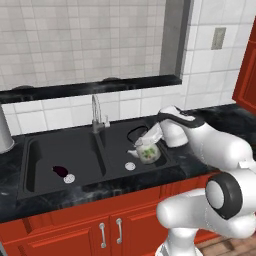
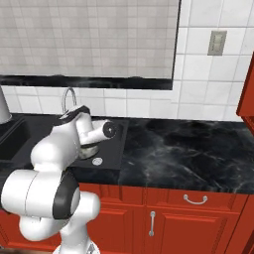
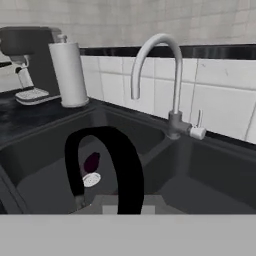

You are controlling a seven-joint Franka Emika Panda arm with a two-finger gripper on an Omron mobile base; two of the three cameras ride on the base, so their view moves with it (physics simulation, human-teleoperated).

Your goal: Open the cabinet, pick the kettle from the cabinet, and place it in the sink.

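The white kettle point(image 1: 148, 151) with its floral mark hangs tilted low in the right basin of the black sink point(image 1: 101, 159). My gripper point(image 1: 151, 136) reaches in from the right and is shut on the kettle's thin black hoop handle point(image 3: 121, 165), which arches close before the hand camera. Whether the kettle's base touches the basin floor I cannot tell. The silver faucet point(image 1: 96, 115) stands behind the divider between the two basins. A red cabinet panel point(image 1: 247, 75) shows at the right edge, also seen from the other side as the cabinet point(image 2: 248, 92).
A small dark red object point(image 1: 60, 171) lies by the drain in the left basin. A grey paper-towel roll point(image 3: 70, 75) and a coffee machine point(image 3: 25, 50) stand on the counter to the sink's left. Black marble counter point(image 2: 183, 144) stretches to the right.
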